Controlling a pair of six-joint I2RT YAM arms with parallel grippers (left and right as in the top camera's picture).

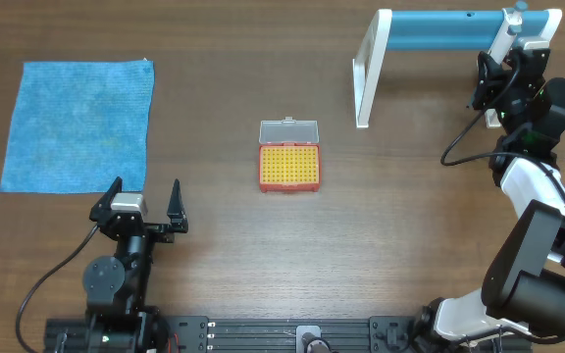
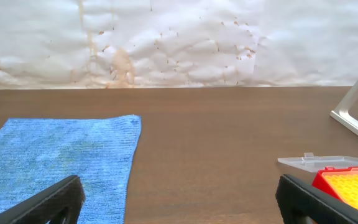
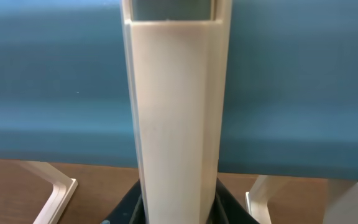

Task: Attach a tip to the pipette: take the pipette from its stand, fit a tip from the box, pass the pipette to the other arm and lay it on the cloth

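The white pipette [image 1: 505,37] hangs on the blue stand bar [image 1: 439,29] at the far right corner. My right gripper [image 1: 500,61] is at the stand. In the right wrist view its dark fingers [image 3: 230,206] are closing on both sides of the cream pipette body [image 3: 176,112], not yet shut on it, with the blue bar [image 3: 55,81] behind. The red tip box [image 1: 288,167] with yellow tips sits mid-table, its clear lid [image 1: 289,130] folded back. The blue cloth [image 1: 78,127] lies flat at the left. My left gripper [image 1: 146,192] rests open near the front left, holding nothing.
The stand's white leg [image 1: 365,74] comes down onto the table right of the tip box. In the left wrist view the cloth [image 2: 55,162], the tip box [image 2: 353,186] and the stand leg [image 2: 356,106] lie ahead, with bare brown table between them.
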